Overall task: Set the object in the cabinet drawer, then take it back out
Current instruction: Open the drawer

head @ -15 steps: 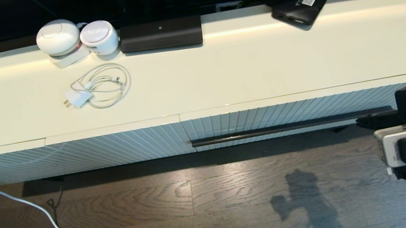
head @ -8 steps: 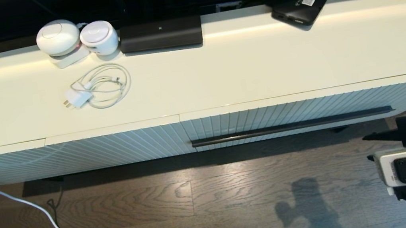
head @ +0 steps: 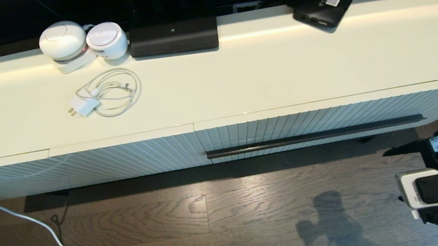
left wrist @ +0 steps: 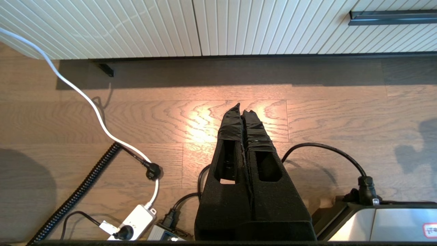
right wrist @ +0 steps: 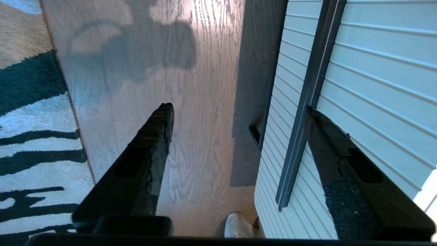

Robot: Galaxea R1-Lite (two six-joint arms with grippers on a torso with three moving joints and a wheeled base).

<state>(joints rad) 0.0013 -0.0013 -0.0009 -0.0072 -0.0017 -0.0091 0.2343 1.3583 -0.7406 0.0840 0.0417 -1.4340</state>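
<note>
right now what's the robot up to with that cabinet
The drawer is shut, and the right gripper, jaws open and empty, hangs over the floor just off the right end of the handle bar. It touches nothing. The left gripper is shut and parked high over the floor in front of the cabinet. No umbrella shows in any view, so it may be inside the closed drawer, though that cannot be seen.
</note>
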